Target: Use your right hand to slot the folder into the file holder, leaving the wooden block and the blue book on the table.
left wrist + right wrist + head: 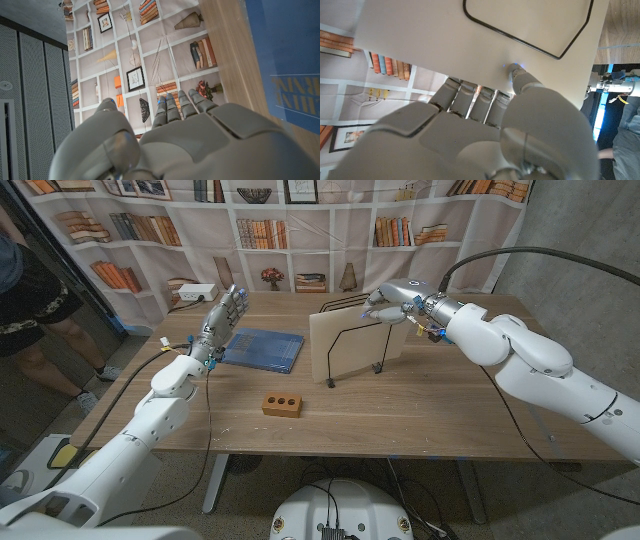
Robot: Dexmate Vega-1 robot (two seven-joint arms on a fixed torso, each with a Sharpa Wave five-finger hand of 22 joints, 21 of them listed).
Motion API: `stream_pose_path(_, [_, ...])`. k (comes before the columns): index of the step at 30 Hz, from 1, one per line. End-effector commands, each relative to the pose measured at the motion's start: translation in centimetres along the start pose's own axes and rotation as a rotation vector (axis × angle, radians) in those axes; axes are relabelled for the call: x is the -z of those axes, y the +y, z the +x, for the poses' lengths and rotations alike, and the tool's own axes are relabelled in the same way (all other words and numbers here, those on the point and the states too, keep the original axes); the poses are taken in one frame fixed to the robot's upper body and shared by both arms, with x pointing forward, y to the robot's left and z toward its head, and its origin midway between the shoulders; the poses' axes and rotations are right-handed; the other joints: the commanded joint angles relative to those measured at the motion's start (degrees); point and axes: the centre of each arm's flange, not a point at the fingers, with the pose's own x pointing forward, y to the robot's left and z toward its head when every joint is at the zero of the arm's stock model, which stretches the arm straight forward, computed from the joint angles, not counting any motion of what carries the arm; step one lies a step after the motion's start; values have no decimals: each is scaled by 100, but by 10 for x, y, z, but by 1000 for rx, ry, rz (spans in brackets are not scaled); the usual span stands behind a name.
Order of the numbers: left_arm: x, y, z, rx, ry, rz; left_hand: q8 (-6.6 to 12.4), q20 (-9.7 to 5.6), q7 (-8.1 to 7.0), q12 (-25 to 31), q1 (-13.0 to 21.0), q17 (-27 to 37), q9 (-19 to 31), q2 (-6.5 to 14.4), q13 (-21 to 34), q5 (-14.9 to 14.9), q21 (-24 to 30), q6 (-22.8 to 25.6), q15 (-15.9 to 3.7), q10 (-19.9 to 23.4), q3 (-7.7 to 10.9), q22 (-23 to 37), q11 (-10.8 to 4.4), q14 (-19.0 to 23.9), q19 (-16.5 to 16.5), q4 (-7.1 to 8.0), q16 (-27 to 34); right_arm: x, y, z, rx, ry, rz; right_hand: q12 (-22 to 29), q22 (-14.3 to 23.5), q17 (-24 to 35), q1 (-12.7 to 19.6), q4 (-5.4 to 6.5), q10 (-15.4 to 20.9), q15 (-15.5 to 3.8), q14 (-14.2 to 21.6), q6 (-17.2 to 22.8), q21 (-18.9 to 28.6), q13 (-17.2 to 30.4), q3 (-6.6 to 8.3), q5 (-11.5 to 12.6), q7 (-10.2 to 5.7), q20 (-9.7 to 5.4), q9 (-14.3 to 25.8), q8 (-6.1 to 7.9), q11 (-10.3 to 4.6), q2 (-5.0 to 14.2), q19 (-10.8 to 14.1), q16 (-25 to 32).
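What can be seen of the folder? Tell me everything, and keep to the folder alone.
The folder is a plain cream sheet-like piece, matte, like card or thin plastic, with no print visible. It stands upright on its lower edge on the wooden table, leaning slightly, inside the black wire file holder, one wire loop crossing its face. The right hand grips its top corner, with a fingertip pressed on its face in the right wrist view. The blue book lies apart from it.

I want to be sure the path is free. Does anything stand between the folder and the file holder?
No, nothing visible blocks it. The right hand grips the folder at its top edge, and it already stands among the wires of the file holder. The wooden block and blue book lie apart, to the left.
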Motion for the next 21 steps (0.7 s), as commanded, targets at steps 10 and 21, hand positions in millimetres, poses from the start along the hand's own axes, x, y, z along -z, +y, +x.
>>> stream_pose_path(10, [-3,1,-3,-5,-11,1,-27,7,-6,-9,50,27,27,5,33,-10,-15,56,19,21,-18,19,-26,65,42,-7,-18,-5,2,-5,2,-19,-12,-135,-7,32,-596,113,-227,-553,-254,-302,-21,-35,-333,-108,35,-821,-122,-157,123,-380,-109,-59])
stream_pose_path(21, [-4,0,-2,-2,-14,2,-27,14,-10,-5,52,27,27,7,33,-10,-15,57,22,31,-20,20,-21,71,42,-5,-16,-6,-4,-9,5,-36,-31,-395,-28,54,-968,66,-806,-428,-809,-969,-285,-102,-584,-274,147,-753,-304,-246,186,-760,-381,-163])
